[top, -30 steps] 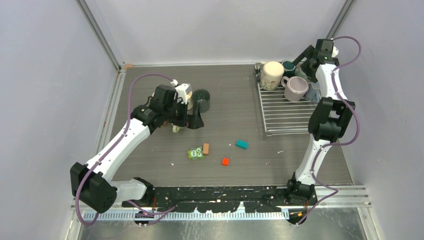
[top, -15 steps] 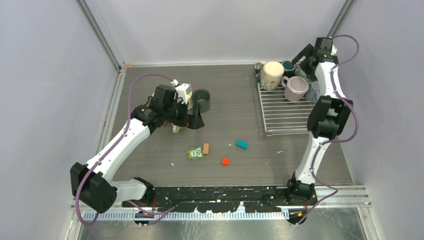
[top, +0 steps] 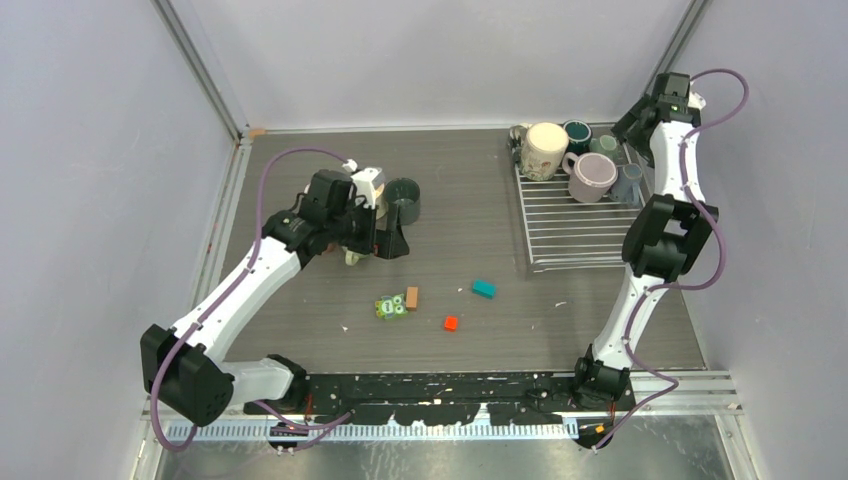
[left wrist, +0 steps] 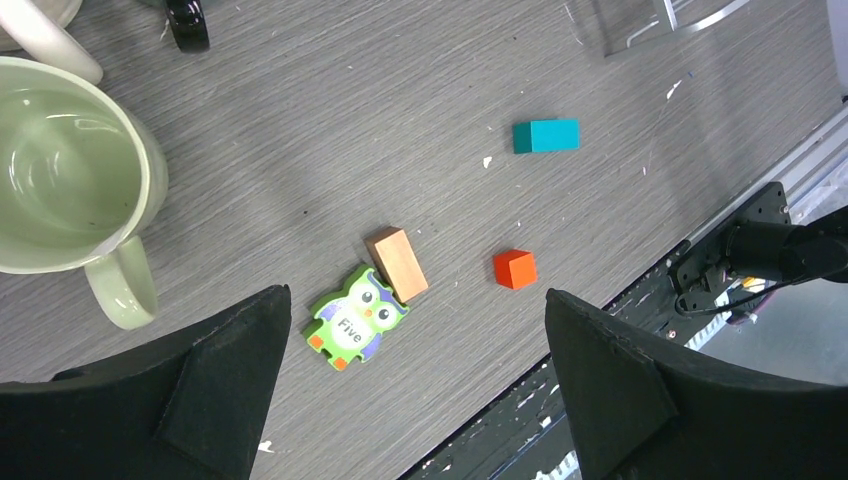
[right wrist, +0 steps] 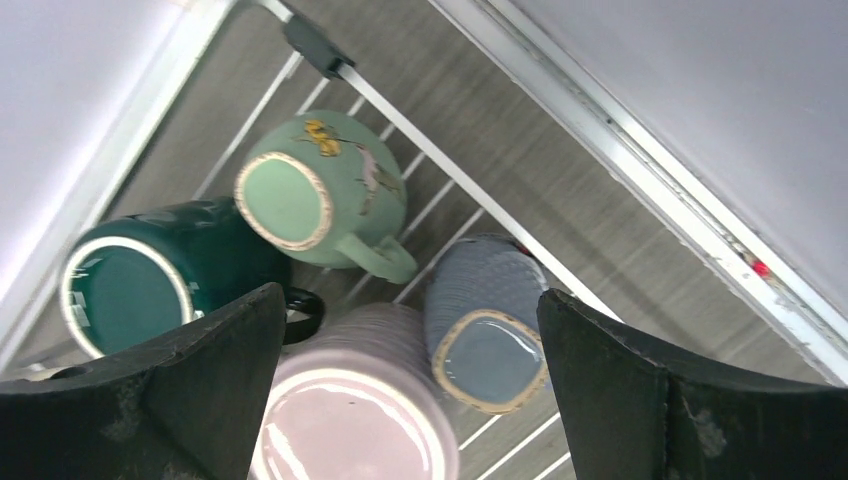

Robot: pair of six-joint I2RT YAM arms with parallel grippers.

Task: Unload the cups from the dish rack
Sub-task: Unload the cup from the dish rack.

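Cups are only partly unloaded. Five sit bunched at the far end of the flat silver-white wire dish rack (top: 570, 232), in the upper right of the overhead view: a tall cream ceramic mug (top: 543, 150), a dark teal mug (top: 577, 132), a mauve-pink mug (top: 592, 177), a pale green flowered mug (right wrist: 320, 195) and a grey-blue mug (right wrist: 490, 320). The last two stand base-up.

Three appear to be out on the grey bench (top: 480, 200), left of centre. A dark mug (top: 403, 200) stands mouth-up with nothing visible inside. A second cream mug (left wrist: 30, 12) shows only at the upper left corner of the left wrist view. A light green mug (left wrist: 60, 190) stands upright with nothing in it.

The left arm's fingers (left wrist: 200, 390) are spread apart over small toy pieces, holding nothing. The right arm's fingers (right wrist: 620, 380) are also apart, above the rack's mugs and gripping none. By my count, more than half the job remains.
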